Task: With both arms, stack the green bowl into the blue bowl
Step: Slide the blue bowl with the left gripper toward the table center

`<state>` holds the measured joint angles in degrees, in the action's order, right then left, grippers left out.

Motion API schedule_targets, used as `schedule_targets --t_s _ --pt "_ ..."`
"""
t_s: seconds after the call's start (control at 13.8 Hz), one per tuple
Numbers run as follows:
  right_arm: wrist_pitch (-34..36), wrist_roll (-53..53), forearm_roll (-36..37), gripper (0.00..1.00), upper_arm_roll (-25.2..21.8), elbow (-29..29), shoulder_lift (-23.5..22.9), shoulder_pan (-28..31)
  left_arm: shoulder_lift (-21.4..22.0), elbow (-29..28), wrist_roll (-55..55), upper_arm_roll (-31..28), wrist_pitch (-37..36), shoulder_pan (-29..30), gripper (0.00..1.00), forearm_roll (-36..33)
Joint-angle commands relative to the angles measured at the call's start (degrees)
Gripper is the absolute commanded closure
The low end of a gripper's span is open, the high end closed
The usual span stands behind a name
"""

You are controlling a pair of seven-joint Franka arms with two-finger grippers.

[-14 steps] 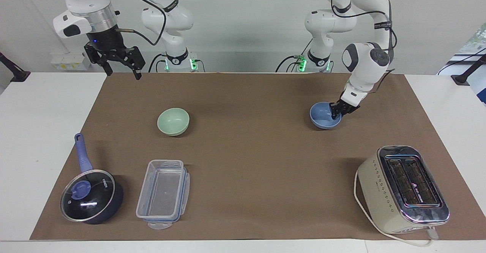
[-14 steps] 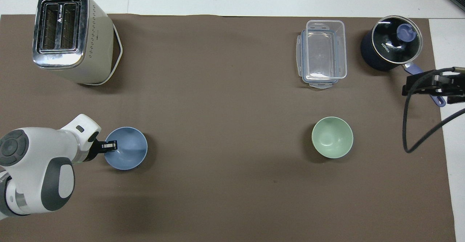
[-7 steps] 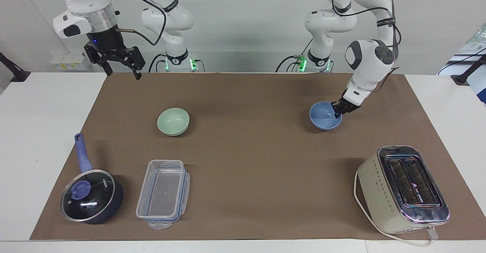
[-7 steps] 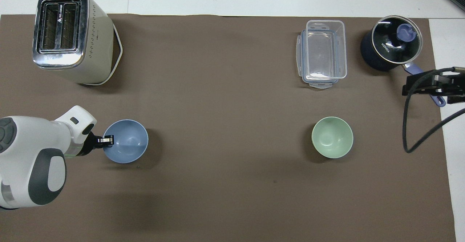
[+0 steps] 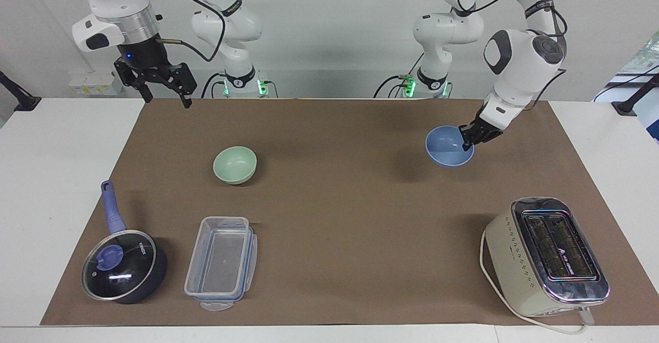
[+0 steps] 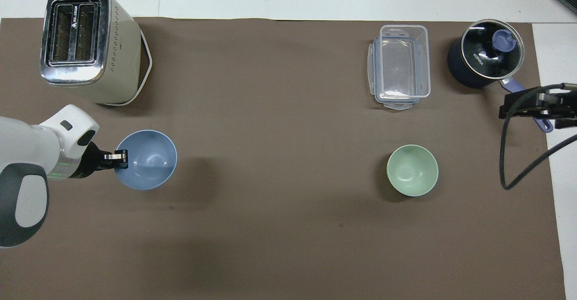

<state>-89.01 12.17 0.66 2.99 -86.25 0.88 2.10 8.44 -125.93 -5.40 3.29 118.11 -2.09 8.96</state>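
Note:
The periwinkle blue bowl [image 5: 447, 151] [image 6: 151, 160] hangs upright a little above the brown mat, its shadow offset below it. My left gripper [image 5: 467, 144] [image 6: 121, 158] is shut on the bowl's rim, at the side toward the left arm's end of the table. The pale green bowl [image 5: 235, 164] [image 6: 412, 170] sits on the mat toward the right arm's end, with nothing touching it. My right gripper [image 5: 167, 100] [image 6: 532, 106] is open and empty, and waits raised over the mat's edge at the right arm's end.
A cream toaster [image 5: 548, 255] [image 6: 83, 43] stands farther from the robots than the blue bowl. A clear plastic container [image 5: 221, 263] [image 6: 401, 65] and a dark lidded saucepan [image 5: 123, 266] [image 6: 484, 59] lie farther from the robots than the green bowl.
My left gripper has lifted the blue bowl off the mat and carried it upward. The right arm and the green bowl have not moved.

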Motion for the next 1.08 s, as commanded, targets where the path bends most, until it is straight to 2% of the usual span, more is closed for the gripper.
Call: schedule_targets --t_s 0.0,0.14,0.29,0.51,0.65,1.01 --pt "0.5 0.8 -0.7 0.00 0.4 -0.2 0.3 0.7 -0.1 3.5 -2.4 -0.3 -4.4 -1.3 1.00 0.9" --pt "0.5 0.8 -0.7 0.00 0.4 -0.2 0.3 0.7 -0.3 5.3 -3.6 0.1 -6.6 -2.2 1.00 0.9" --pt "0.5 0.8 -0.7 0.00 0.4 -0.2 0.3 0.7 -0.4 5.3 -7.8 0.5 -5.7 -4.7 1.00 0.9" --pt "0.5 0.8 -0.7 0.00 0.4 -0.2 0.3 0.7 -0.4 5.3 -13.7 0.5 -4.6 -10.3 1.00 1.0" --pt "0.5 0.8 -0.7 0.00 0.4 -0.2 0.3 0.7 -0.4 4.7 -18.9 0.5 -1.7 -14.3 1.00 1.0" --pt "0.5 0.8 -0.7 0.00 0.4 -0.2 0.3 0.7 -3.2 2.3 -24.0 0.5 5.1 -21.8 1.00 1.8"
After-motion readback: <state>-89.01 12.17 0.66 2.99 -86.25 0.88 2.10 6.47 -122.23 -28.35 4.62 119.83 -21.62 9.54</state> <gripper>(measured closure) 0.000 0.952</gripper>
